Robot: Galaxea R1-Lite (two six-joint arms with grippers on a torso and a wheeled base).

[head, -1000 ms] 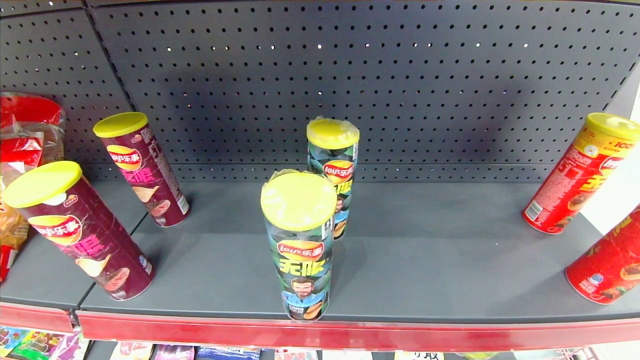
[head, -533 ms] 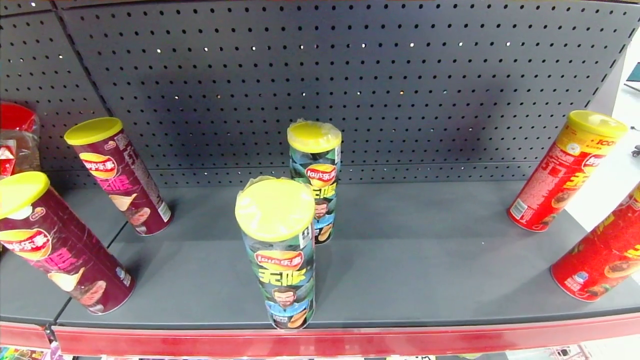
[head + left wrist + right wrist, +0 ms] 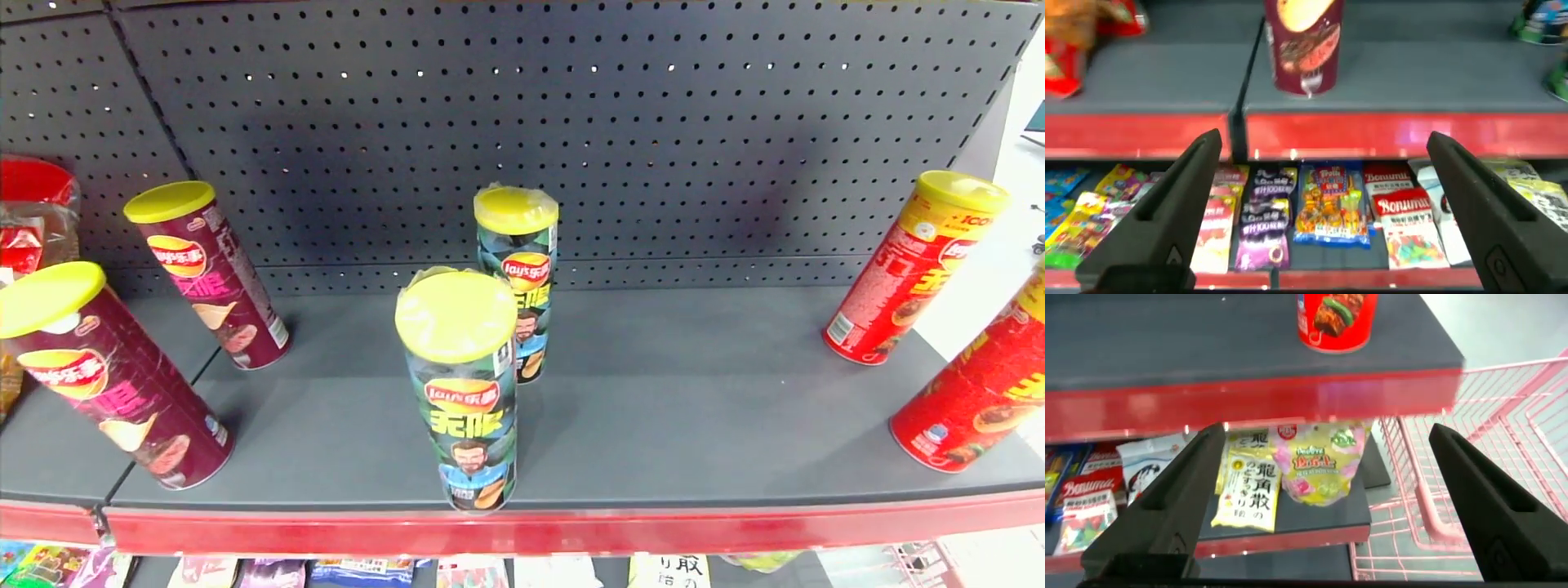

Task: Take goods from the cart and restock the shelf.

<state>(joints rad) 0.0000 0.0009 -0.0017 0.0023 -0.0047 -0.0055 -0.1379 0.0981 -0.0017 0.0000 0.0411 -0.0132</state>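
Chip cans on the shelf (image 3: pixel 678 408), six in all, every one standing behind the red lip (image 3: pixel 571 529) that runs along its front edge. The front green can (image 3: pixel 467 392) is right at the lip's middle, with the rear green can (image 3: pixel 517 278) tucked just behind it. Two maroon cans (image 3: pixel 114 384) sit toward the lip's left end, one close to it and one (image 3: pixel 208 278) farther back. Two red cans (image 3: pixel 967 392) mirror them at the right end, the other (image 3: pixel 906 278) set farther back. All six stand on their bases, long axis upright, yellow lids up.

The left gripper (image 3: pixel 1324 143) hangs on the near side of the lip, fingers (image 3: pixel 1176 212) spread wide with nothing between them. The near maroon can (image 3: pixel 1305 49) stands beyond the lip, well apart from the fingertips. The right gripper (image 3: pixel 1327 433) is the same story: fingers (image 3: pixel 1167 506) wide apart and empty, and the near red can (image 3: pixel 1335 318) sits past the lip, out of their span. The pink wire cart (image 3: pixel 1511 449) sits below the lip's right end, and snack packets (image 3: pixel 1327 204) lie on the tier beneath.
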